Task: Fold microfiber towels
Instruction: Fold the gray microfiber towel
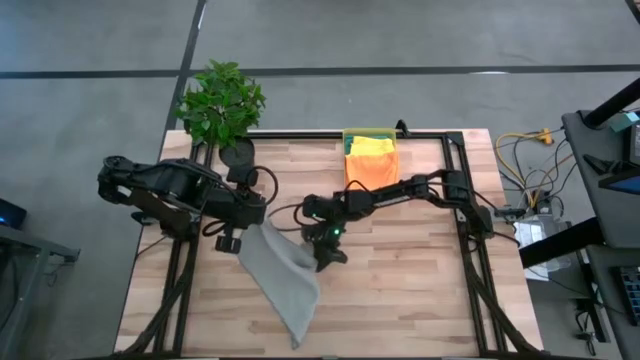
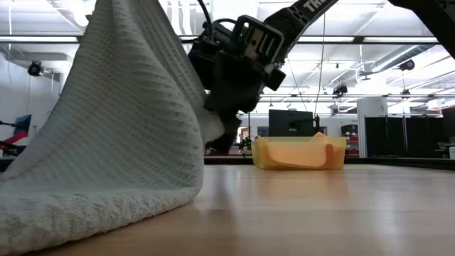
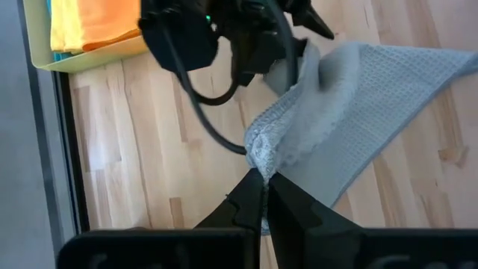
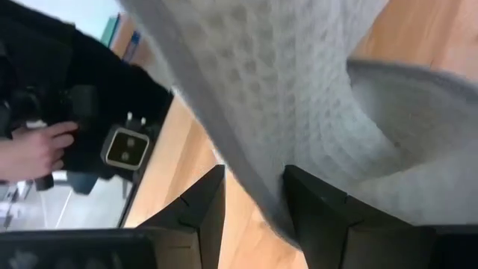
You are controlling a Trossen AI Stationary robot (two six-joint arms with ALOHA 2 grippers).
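A light grey microfiber towel (image 1: 285, 285) hangs from my left gripper (image 3: 265, 190), which is shut on its raised end at the table's middle left. The towel's other end (image 2: 71, 206) lies on the wooden table near the front edge. My right gripper (image 4: 254, 209) stands at the towel's right edge (image 1: 318, 262). It is open, with the hanging cloth edge (image 4: 258, 179) between its two fingers. Yellow and orange towels (image 1: 370, 160) lie folded in a yellow bin (image 2: 298, 153) at the table's far side. My left gripper pinches a bunched bit of the grey towel's raised end (image 3: 260, 153) between its two fingers, coming steeply from above. That end is lifted clear; the cloth slopes down slack and its far end rests on the table. Whether my right gripper's fingers (image 4: 314, 205) touch the cloth between them, I cannot tell.
A potted plant (image 1: 220, 100) stands at the far left corner. A black frame (image 1: 460, 200) runs along the table's edges. Bare wood (image 1: 400, 290) shows to the right of the towel. A person's hand (image 4: 33, 149) shows beyond the table.
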